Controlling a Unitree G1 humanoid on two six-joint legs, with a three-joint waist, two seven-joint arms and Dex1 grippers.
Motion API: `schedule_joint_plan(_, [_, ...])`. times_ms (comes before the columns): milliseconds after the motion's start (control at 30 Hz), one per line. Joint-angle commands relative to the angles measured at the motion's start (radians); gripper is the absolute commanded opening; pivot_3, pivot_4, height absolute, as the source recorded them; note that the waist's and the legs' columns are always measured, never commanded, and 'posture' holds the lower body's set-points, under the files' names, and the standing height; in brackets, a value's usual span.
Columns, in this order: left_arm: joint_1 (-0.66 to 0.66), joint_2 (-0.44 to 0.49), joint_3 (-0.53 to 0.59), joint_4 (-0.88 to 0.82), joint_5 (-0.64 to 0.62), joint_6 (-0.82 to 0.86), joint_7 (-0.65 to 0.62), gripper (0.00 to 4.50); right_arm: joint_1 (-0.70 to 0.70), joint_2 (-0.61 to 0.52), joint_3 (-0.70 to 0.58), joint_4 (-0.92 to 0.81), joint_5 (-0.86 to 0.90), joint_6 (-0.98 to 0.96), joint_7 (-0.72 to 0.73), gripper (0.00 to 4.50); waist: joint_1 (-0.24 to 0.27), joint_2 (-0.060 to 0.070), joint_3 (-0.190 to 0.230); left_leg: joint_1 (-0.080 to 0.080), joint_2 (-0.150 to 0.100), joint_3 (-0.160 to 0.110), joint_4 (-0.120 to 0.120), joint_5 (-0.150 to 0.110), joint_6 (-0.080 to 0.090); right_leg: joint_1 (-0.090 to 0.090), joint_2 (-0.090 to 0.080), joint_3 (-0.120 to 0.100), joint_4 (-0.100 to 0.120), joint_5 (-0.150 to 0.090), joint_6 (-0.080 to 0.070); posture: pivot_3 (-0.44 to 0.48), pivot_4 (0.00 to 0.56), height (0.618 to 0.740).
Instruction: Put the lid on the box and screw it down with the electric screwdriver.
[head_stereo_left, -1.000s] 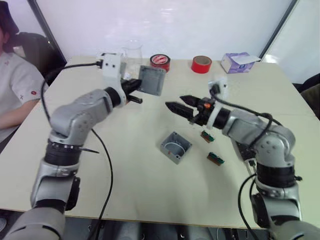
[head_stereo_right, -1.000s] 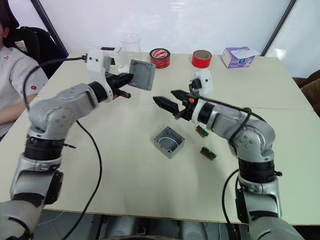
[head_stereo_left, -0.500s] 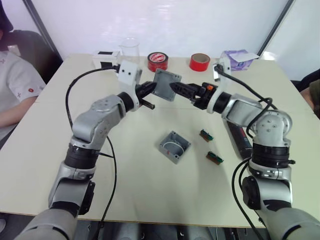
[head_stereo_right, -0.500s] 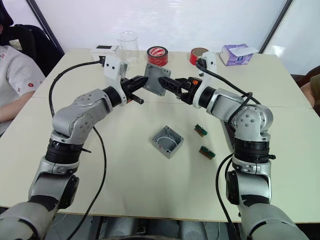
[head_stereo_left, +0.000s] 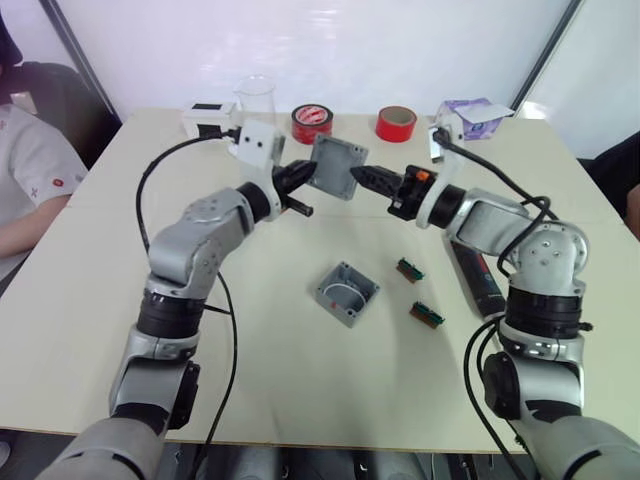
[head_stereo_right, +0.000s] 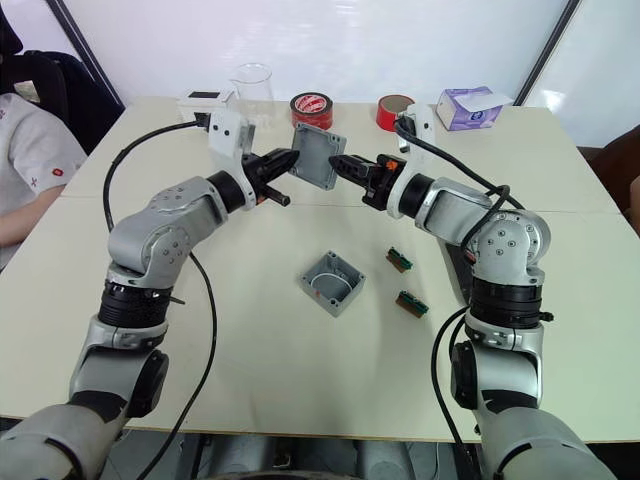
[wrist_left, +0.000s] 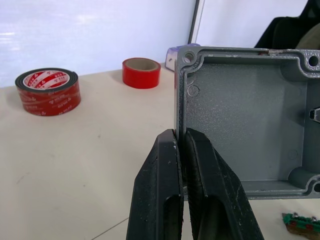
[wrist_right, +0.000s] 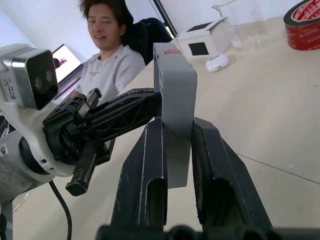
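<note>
The lid (head_stereo_left: 335, 167), a shallow grey metal square, hangs on edge in the air above the far middle of the table. My left gripper (head_stereo_left: 306, 180) is shut on its left rim (wrist_left: 181, 145). My right gripper (head_stereo_left: 358, 177) is shut on the opposite rim, with a black finger pressed on each face of the lid (wrist_right: 175, 100). The box (head_stereo_left: 347, 293) sits open on the table below, a white wire loop inside. The electric screwdriver (head_stereo_left: 478, 275) lies on the table beneath my right forearm.
Two green circuit boards (head_stereo_left: 411, 270) (head_stereo_left: 428, 315) lie right of the box. Along the far edge stand a white box with a black square (head_stereo_left: 205, 118), a glass beaker (head_stereo_left: 256, 95), two tape rolls (head_stereo_left: 312, 123) (head_stereo_left: 396, 124) and a tissue pack (head_stereo_left: 470, 120). A person (head_stereo_left: 25, 170) sits at the left.
Both arms came together over the table's far middle. My right gripper went from wide open to shut on the lid's free rim. The left grip on the lid held throughout.
</note>
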Motion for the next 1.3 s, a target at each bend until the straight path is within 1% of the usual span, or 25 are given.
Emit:
schedule_joint_plan(33, [-0.013, -0.006, 0.032, -0.054, -0.01, -0.013, -0.03, 0.0, -0.016, 0.009, -0.018, -0.025, 0.008, -0.014, -0.004, 0.11, 0.0, 0.0, 0.0, 0.0, 0.0, 0.0, 0.0, 0.0, 0.0, 0.0, 0.0, 0.0, 0.0, 0.0, 0.0, 0.0, 0.15, 0.74])
schedule_joint_plan(200, [-0.019, -0.019, 0.046, -0.043, -0.01, -0.012, -0.034, 0.0, -0.022, 0.008, -0.011, -0.019, -0.004, -0.019, 0.003, 0.11, 0.001, 0.0, 0.0, 0.0, 0.0, 0.0, 0.0, 0.0, 0.0, 0.0, 0.0, 0.0, 0.001, 0.0, 0.0, 0.0, 0.15, 0.74])
schedule_joint_plan(233, [-0.017, -0.019, 0.047, -0.045, -0.019, -0.005, -0.046, 0.67, -0.021, 0.007, -0.01, -0.019, -0.006, -0.022, 0.006, 0.11, 0.001, 0.0, 0.0, 0.0, 0.0, 0.0, 0.0, 0.0, 0.0, 0.0, 0.0, 0.0, 0.001, 0.0, 0.0, 0.0, 0.15, 0.74])
schedule_joint_plan(300, [-0.008, -0.014, 0.049, -0.056, -0.03, 0.005, -0.071, 1.21, -0.02, 0.011, -0.012, -0.022, -0.008, -0.027, 0.004, 0.11, 0.0, 0.0, 0.0, 0.0, 0.0, 0.0, 0.0, 0.0, 0.0, 0.0, 0.0, 0.0, 0.001, 0.0, 0.0, 0.0, 0.15, 0.74])
schedule_joint_plan(367, [0.0, -0.001, 0.06, -0.065, -0.044, 0.025, -0.093, 2.11, -0.019, 0.021, -0.018, -0.03, -0.003, -0.03, -0.005, 0.11, 0.0, 0.0, 0.0, 0.0, 0.0, 0.0, 0.0, 0.0, 0.0, -0.001, 0.0, 0.0, 0.001, 0.0, 0.0, 0.0, 0.15, 0.74])
schedule_joint_plan(400, [0.002, 0.01, 0.077, -0.067, -0.062, 0.041, -0.108, 2.46, -0.017, 0.024, -0.02, -0.036, -0.001, -0.03, -0.008, 0.11, -0.001, 0.0, 0.0, 0.0, 0.0, 0.0, 0.0, 0.0, 0.0, -0.001, 0.0, 0.0, 0.001, 0.0, 0.0, 0.0, 0.15, 0.74])
schedule_joint_plan(500, [0.002, 0.063, 0.159, -0.064, -0.139, 0.104, -0.154, 2.46, -0.007, 0.022, -0.021, -0.056, -0.005, -0.036, -0.008, 0.11, -0.006, 0.0, 0.0, 0.0, 0.0, 0.0, 0.0, 0.0, 0.0, -0.001, 0.0, 0.0, 0.002, 0.0, 0.0, 0.0, 0.15, 0.74])
schedule_joint_plan(533, [-0.003, 0.095, 0.197, -0.058, -0.178, 0.139, -0.175, 2.46, -0.004, 0.013, -0.023, -0.062, -0.018, -0.046, -0.009, 0.11, -0.007, 0.0, 0.0, 0.0, 0.001, 0.0, 0.0, 0.0, 0.0, -0.001, 0.0, 0.0, 0.003, 0.0, 0.0, 0.0, 0.15, 0.74])
schedule_joint_plan(633, [-0.01, 0.159, 0.262, -0.041, -0.254, 0.211, -0.221, 2.46, 0.008, -0.012, -0.029, -0.085, -0.053, -0.08, -0.003, 0.11, -0.006, 0.0, 0.0, 0.0, 0.001, -0.001, 0.0, 0.0, 0.001, -0.003, 0.001, 0.0, 0.004, 0.0, 0.0, 0.0, 0.15, 0.74])
schedule_joint_plan(700, [-0.015, 0.204, 0.288, -0.005, -0.268, 0.237, -0.246, 2.46, 0.062, -0.091, 0.005, -0.18, -0.162, -0.17, 0.04, 0.11, 0.003, 0.0, 0.0, 0.0, 0.001, -0.001, 0.0, 0.0, 0.001, -0.003, 0.001, 0.0, 0.004, 0.0, 0.0, 0.0, 0.15, 0.74])
schedule_joint_plan(767, [-0.013, 0.229, 0.304, 0.021, -0.276, 0.252, -0.261, 1.97, 0.128, -0.164, 0.047, -0.284, -0.264, -0.261, 0.087, 0.11, 0.007, 0.0, 0.0, -0.001, 0.0, -0.002, 0.0, 0.0, 0.001, -0.002, 0.0, -0.001, 0.003, 0.0, 0.0, 0.0, 0.15, 0.74])
schedule_joint_plan(833, [-0.005, 0.241, 0.298, 0.031, -0.288, 0.264, -0.286, 1.44, 0.233, -0.269, 0.143, -0.393, -0.461, -0.455, 0.165, 0.11, 0.006, 0.0, 0.0, -0.002, -0.001, -0.002, 0.0, -0.001, 0.001, -0.002, -0.001, -0.001, 0.003, 0.0, 0.0, 0.0, 0.15, 0.74])
schedule_joint_plan(867, [-0.003, 0.243, 0.295, 0.035, -0.292, 0.269, -0.294, 0.91, 0.268, -0.304, 0.176, -0.42, -0.531, -0.525, 0.193, 0.11, 0.005, 0.0, 0.0, -0.001, -0.001, -0.002, 0.0, -0.001, 0.001, -0.002, -0.001, -0.001, 0.002, 0.0, 0.0, 0.0, 0.15, 0.74])
schedule_joint_plan(933, [-0.001, 0.24, 0.276, 0.04, -0.289, 0.272, -0.308, 0.2, 0.396, -0.448, 0.3, -0.444, -0.844, -0.836, 0.236, 0.11, 0.0, 0.0, 0.0, -0.001, -0.002, -0.001, 0.0, 0.0, 0.001, -0.001, -0.001, -0.001, 0.001, 0.0, 0.001, 0.0, 0.15, 0.74])
schedule_joint_plan(967, [-0.002, 0.235, 0.265, 0.041, -0.288, 0.273, -0.319, 0.04, 0.46, -0.493, 0.334, -0.438, -0.97, -0.975, 0.238, 0.11, 0.001, 0.0, 0.0, -0.001, -0.002, -0.001, 0.0, 0.0, 0.0, -0.001, -0.001, -0.001, 0.001, -0.001, 0.001, 0.0, 0.15, 0.74])
schedule_joint_plan(1033, [-0.008, 0.225, 0.244, 0.047, -0.286, 0.274, -0.339, 0.04, 0.556, -0.533, 0.36, -0.404, -1.146, -1.177, 0.181, 0.11, 0.0, -0.002, 0.001, 0.0, -0.002, -0.001, 0.0, 0.001, -0.001, -0.001, -0.001, 0.0, -0.001, -0.003, 0.004, 0.0, 0.15, 0.74])
schedule_joint_plan(1133, [-0.019, 0.209, 0.199, 0.061, -0.27, 0.261, -0.368, 0.04, 0.659, -0.553, 0.394, -0.319, -1.383, -1.428, 0.071, 0.11, -0.003, -0.002, 0.001, 0.001, -0.002, 0.0, 0.0, 0.004, -0.006, -0.002, -0.001, 0.001, 0.001, -0.003, 0.004, 0.0, 0.15, 0.74])
schedule_joint_plan(1233, [-0.035, 0.2, 0.133, 0.074, -0.238, 0.244, -0.413, 0.04, 0.703, -0.529, 0.419, -0.249, -1.559, -1.564, -0.022, 0.11, -0.003, -0.002, 0.001, 0.002, -0.001, 0.0, 0.0, 0.005, -0.009, -0.001, -0.001, 0.001, 0.003, -0.003, 0.004, 0.0, 0.15, 0.74])
schedule_joint_plan(1300, [-0.04, 0.198, 0.103, 0.075, -0.223, 0.233, -0.437, 0.04, 0.709, -0.506, 0.425, -0.217, -1.624, -1.611, -0.058, 0.11, -0.001, -0.002, 0.001, 0.002, -0.001, 0.0, 0.0, 0.006, -0.01, -0.001, 0.0, 0.001, 0.004, -0.003, 0.004, 0.0, 0.15, 0.74])
